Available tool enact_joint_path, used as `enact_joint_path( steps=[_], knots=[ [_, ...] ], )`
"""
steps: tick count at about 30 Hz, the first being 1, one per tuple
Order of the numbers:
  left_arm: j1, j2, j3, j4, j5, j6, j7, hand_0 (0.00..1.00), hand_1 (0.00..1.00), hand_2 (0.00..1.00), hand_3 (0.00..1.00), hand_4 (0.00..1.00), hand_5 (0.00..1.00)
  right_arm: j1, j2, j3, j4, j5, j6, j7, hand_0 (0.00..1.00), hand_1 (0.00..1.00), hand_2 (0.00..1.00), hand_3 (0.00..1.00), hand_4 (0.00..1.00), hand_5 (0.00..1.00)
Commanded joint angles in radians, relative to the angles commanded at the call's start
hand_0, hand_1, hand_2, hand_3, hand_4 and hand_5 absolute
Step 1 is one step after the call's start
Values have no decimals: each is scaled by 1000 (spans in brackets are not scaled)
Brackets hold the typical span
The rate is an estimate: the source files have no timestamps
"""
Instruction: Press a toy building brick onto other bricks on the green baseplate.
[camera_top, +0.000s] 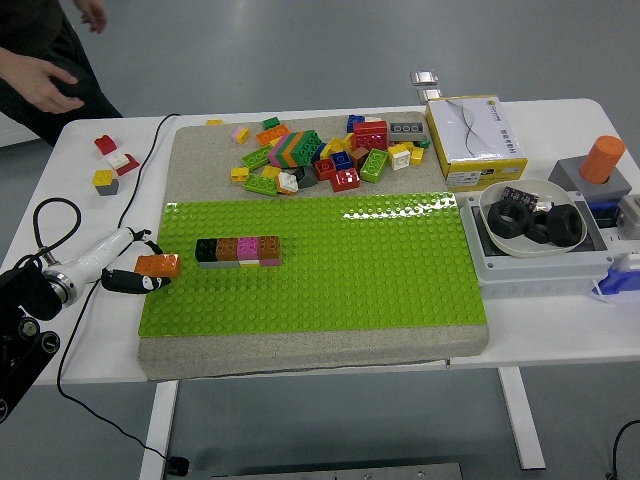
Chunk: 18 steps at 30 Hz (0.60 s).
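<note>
One left hand (118, 262) low (from the left), fingers pinching orange brick (158, 265), over green baseplate (310, 265) edge

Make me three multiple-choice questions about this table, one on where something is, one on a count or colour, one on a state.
1. Where is the loose brick pile?
A. Beyond the baseplate's far edge
B. In the white bowl
C. On the floor

2. How many bricks form the row on the baseplate?
A. Two
B. Four
C. Seven

3. What is the left hand doing?
A. Resting open on the yellow box
B. Holding an orange brick at the baseplate's left edge
C. Holding a black ring

Answers:
1. A, the pile lies on the grey mat past the green plate.
2. B, black, brown, pink and brown-orange stand side by side.
3. B, its fingers pinch the orange brick just left of the row.
</note>
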Motion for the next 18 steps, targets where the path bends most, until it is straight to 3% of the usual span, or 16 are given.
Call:
enact_joint_path(
  steps=[16, 18],
  knots=[
    [-2, -3, 6, 4, -9, 0, -13, 935, 934, 918, 585, 767, 287, 0, 1, 28, 0, -26, 3, -1, 700, 691, 759, 820, 820, 998],
    [-1, -4, 3, 2, -11, 2, -16, 929, 927, 907, 552, 711, 248, -1, 2, 35, 0, -33, 4, -1, 699, 687, 758, 818, 820, 998]
  ],
)
